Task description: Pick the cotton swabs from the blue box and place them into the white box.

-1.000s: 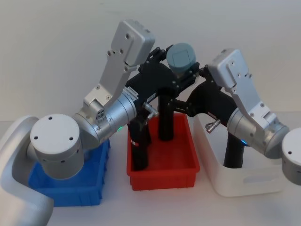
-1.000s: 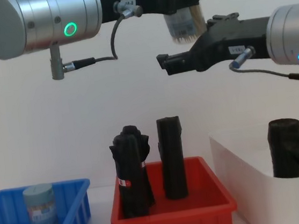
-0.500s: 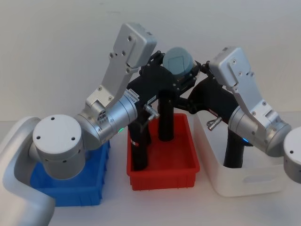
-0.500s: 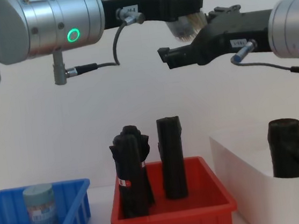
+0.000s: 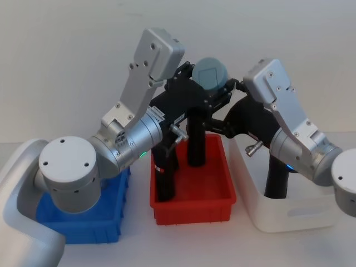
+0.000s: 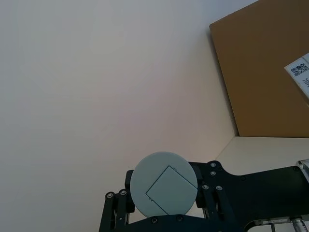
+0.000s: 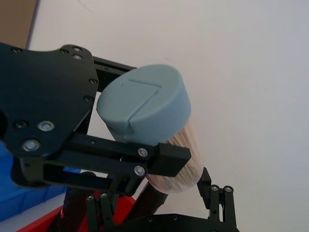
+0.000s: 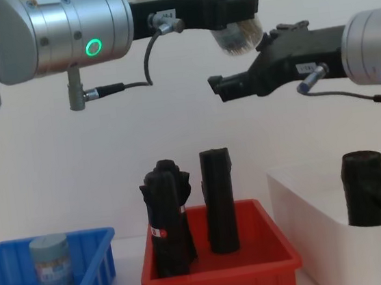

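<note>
Left of the red bin (image 8: 219,277), one jar of cotton swabs (image 8: 51,267) stood upright in the blue box (image 8: 98,266). High above the red bin, the left arm stretched level, its left end effector (image 5: 210,83) pinching a raised jar (image 7: 145,111), tilted. Beside and lower, the right end effector (image 8: 220,87) hovered, fingers spread. The white box (image 8: 307,198) sat right of the red bin.

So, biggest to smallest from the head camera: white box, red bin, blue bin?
1. translucent white plastic box
2-3. red plastic bin and bright-blue plastic bin: alike; left arm hides part of the blue one.
</note>
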You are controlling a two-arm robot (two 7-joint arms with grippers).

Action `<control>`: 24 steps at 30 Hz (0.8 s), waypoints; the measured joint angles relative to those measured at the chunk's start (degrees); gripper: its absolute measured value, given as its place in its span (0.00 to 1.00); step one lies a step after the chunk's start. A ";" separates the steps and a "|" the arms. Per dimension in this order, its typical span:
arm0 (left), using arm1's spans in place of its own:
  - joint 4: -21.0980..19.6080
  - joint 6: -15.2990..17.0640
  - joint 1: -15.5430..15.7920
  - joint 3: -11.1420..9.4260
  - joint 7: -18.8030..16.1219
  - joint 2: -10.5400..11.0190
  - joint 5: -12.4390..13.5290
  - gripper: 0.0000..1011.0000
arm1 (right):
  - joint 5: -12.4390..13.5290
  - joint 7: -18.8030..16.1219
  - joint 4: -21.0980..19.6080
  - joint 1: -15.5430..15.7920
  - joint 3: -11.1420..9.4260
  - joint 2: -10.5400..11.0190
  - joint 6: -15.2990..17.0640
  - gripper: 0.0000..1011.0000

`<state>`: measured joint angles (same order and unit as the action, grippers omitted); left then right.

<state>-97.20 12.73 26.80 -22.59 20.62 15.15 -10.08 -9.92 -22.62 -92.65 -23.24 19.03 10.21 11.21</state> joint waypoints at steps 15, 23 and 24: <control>-0.03 0.07 0.02 0.10 -0.19 0.10 -0.21 0.67 | -1.74 0.54 0.98 0.20 -0.15 0.87 0.82 0.99; 0.35 0.80 0.29 0.11 0.14 0.06 -0.18 0.67 | -3.33 0.03 0.48 0.01 -0.33 1.57 -0.66 0.99; 0.40 0.98 0.35 0.10 0.27 0.05 -0.18 0.67 | -3.50 -0.10 0.42 0.00 -0.34 1.63 -0.79 0.99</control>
<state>-96.79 13.71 27.15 -22.48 20.89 15.20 -10.26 -13.42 -22.71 -92.23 -23.24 18.68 11.84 10.42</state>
